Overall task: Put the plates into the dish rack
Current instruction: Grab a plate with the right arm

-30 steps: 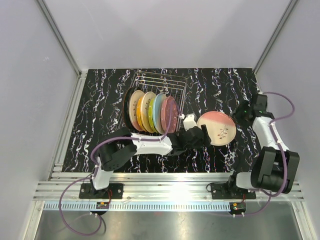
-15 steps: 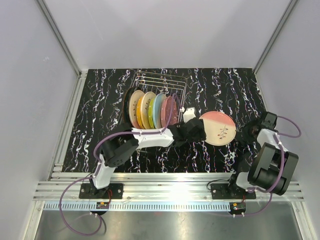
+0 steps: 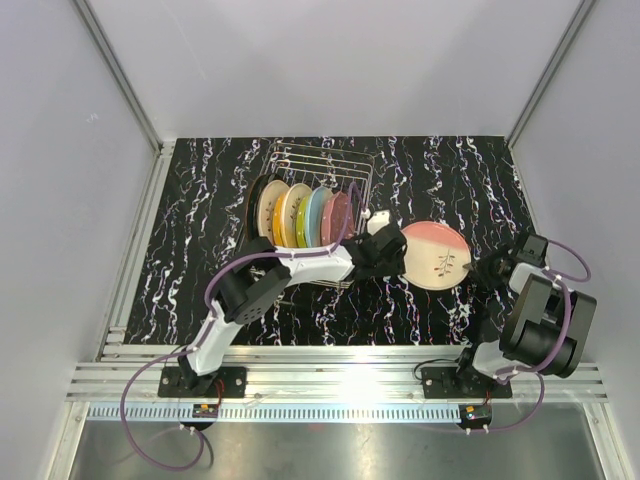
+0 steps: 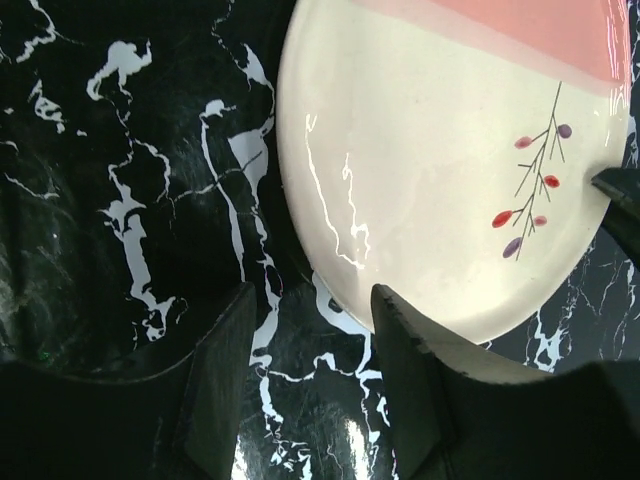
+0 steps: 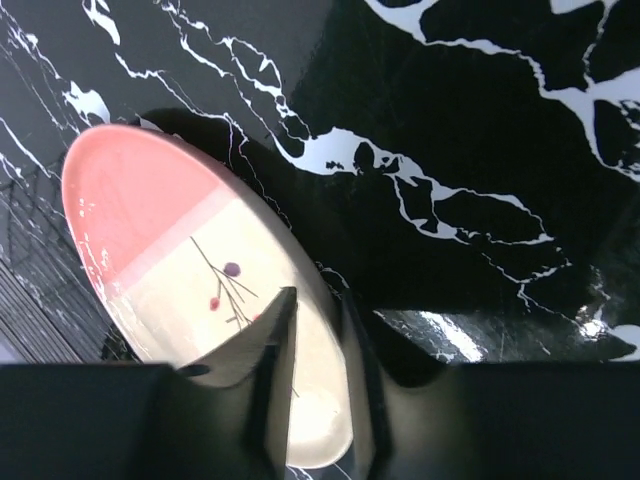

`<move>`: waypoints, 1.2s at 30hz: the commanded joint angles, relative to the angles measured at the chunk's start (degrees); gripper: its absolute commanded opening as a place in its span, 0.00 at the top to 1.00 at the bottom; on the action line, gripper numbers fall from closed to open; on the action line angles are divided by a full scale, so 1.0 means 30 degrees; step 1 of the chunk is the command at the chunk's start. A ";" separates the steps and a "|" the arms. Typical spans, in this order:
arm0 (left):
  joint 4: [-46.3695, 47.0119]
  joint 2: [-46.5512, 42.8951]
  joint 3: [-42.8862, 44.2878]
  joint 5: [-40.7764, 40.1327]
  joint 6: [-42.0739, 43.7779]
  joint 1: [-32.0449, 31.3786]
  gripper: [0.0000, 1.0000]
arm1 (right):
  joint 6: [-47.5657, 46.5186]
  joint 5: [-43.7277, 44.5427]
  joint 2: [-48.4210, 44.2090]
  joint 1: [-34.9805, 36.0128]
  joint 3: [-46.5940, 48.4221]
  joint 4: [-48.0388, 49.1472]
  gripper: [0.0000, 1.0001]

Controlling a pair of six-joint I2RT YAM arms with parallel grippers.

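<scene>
A pink and cream plate with a twig drawing lies on the black marbled table, right of the dish rack. The silver wire rack holds several upright plates in black, cream, yellow-green, light blue and pink. My left gripper is open at the plate's left rim; in the left wrist view one finger overlaps the plate. My right gripper is at the plate's right rim; in the right wrist view its fingers pinch the plate's edge, one above and one below.
The rack stands at the back middle of the table, its rear slots holding nothing. Grey walls close in the left, back and right. An aluminium rail runs along the near edge by the arm bases.
My right gripper came forward and down to the plate's right rim. My left gripper moved down at the plate's left rim.
</scene>
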 commanded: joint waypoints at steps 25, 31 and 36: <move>0.3510 -0.0277 -0.1207 0.3272 -0.3893 0.0647 0.17 | 0.0873 -0.4824 -0.2949 0.0067 -0.0803 -0.0205 1.00; 0.3890 0.0279 -0.1031 0.3360 -0.4713 0.0676 0.19 | 0.1399 -0.6110 -0.3332 0.0067 -0.1388 -0.0004 1.00; 0.4125 0.0544 -0.1118 0.3067 -0.5300 0.0705 0.22 | 0.1578 -0.6846 -0.3448 0.0067 -0.1858 0.0262 1.00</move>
